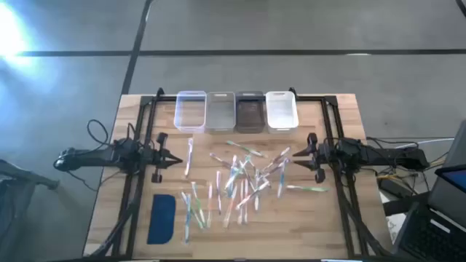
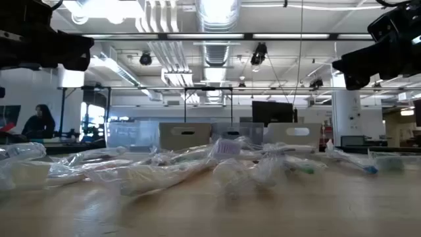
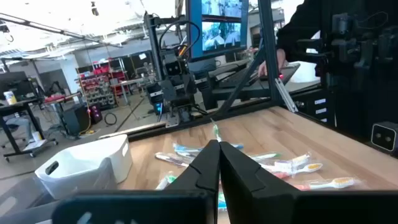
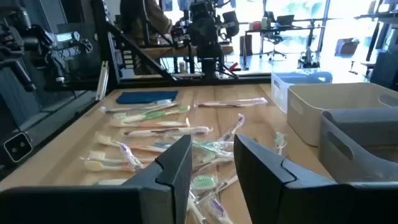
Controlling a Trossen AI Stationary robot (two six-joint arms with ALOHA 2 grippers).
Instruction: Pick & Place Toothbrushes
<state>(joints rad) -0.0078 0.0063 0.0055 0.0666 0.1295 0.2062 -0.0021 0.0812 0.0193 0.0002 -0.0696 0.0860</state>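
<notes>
While left gripper (image 1: 177, 160) pinches closed, right gripper (image 1: 297, 153) gapes (empty).

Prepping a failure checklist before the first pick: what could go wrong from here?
1. The toothbrushes lie crossed and overlapping, so a claw may lift two or drag neighbours.
2. Their clear wrappers look slippery; a grip could slide off.
3. Both claws, left and right, face the same pile; simultaneous reaches might collide.

High cam looks straight down on the whole pale wooden tabletop (image 1: 291, 233), low cam sits at its surface facing the room, each wrist cam looks across at the opposite arm; all four share the scattered wrapped translucent toothbrushes (image 1: 237, 178).
</notes>
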